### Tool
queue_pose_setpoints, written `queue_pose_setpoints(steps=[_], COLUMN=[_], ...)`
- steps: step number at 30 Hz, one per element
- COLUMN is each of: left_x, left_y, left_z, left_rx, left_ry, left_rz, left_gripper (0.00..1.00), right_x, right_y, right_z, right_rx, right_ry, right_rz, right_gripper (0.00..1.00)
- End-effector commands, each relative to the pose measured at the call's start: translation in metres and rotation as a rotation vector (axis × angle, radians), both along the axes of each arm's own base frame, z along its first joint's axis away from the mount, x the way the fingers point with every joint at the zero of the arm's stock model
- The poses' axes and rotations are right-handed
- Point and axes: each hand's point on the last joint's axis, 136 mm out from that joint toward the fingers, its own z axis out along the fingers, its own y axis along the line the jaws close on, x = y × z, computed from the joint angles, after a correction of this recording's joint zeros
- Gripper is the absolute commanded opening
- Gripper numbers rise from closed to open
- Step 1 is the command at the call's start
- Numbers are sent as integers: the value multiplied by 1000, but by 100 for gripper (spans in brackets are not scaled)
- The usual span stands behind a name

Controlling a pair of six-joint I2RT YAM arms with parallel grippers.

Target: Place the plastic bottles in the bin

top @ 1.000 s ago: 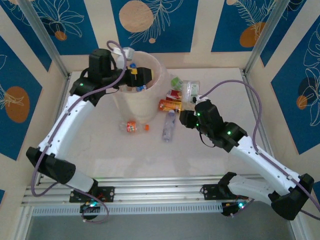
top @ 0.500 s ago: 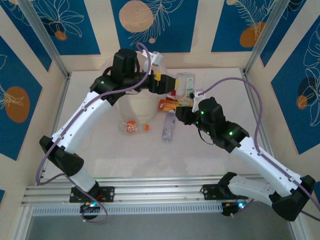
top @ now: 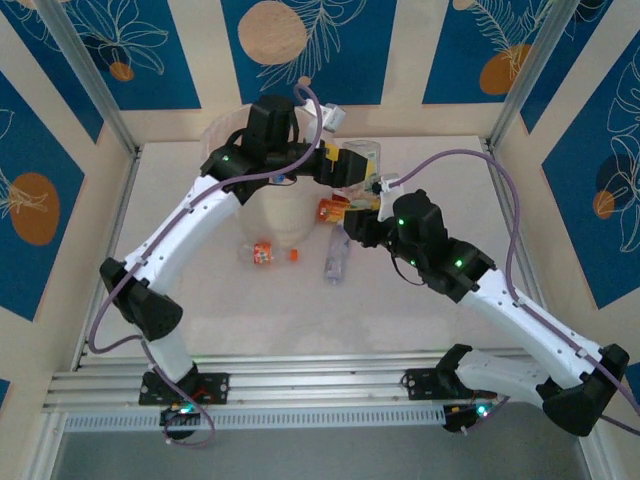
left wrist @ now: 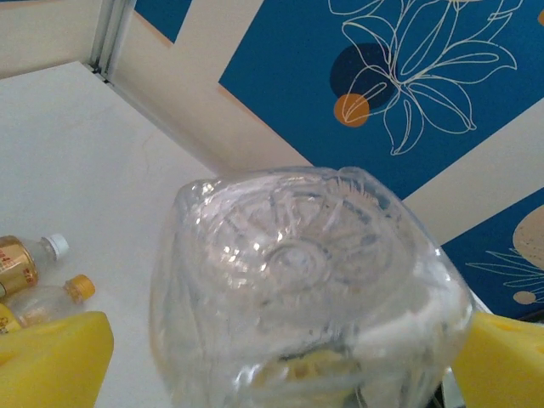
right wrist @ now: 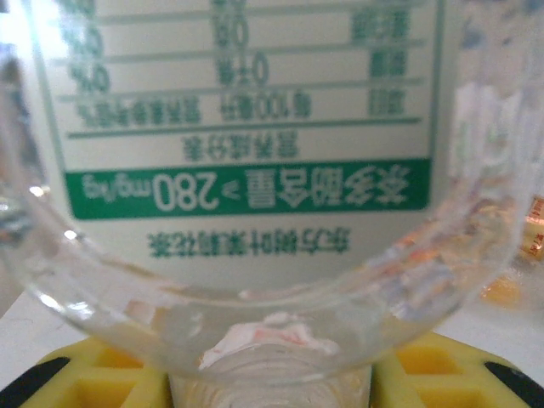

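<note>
A clear plastic bottle (top: pixel 362 163) with a green and white label (right wrist: pixel 255 127) hangs in the air right of the bin (top: pixel 216 134). My right gripper (top: pixel 374 198) is shut on its neck (right wrist: pixel 272 378) from below. My left gripper (top: pixel 346 168) is open, and the bottle's ribbed base (left wrist: pixel 306 280) sits between its yellow fingers (left wrist: pixel 51 361). On the table lie an orange bottle (top: pixel 265 253), a clear bottle with a blue label (top: pixel 338 252) and an orange-red one (top: pixel 333 209). The left arm hides much of the bin.
Two small bottles (left wrist: pixel 30 259) with a white and a yellow cap lie on the white table under the left wrist. Metal frame posts (top: pixel 520 75) and patterned walls close in the table's back and sides. Both grippers meet just right of the bin.
The left arm has swung from over the bin to the right, up to the clear bottle. The right gripper has lifted that bottle higher and carried it slightly left.
</note>
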Motion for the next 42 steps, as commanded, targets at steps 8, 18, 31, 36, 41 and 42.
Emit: queue_pose_setpoints(steps=[8,18,31,36,41,42], left_x=[-10,-9,22,41,64,69], left_y=[-7,-3,63,106,159,170], left_z=[12,16,68,99,124,127], left_rx=[-21,-13,87,99,77,78], left_ry=[-28,-55,-347,-445,-470,-475], left_rz=[-53,-31,288,455,612,644], left_gripper=[67,32,32,33,33,34], right_x=[2,4,-3,-6,-7,-6], right_y=[12,12,-8,-15,-23,-25], right_z=[26,25,17,12,5,3], right_rx=[11,2,-15,-14,-35,-41], right_ry=[-78,-72,-30,-9,20,27], right_rz=[27,19,-46,-74,-112,-126], right_gripper=[25,33,99,99,99,99])
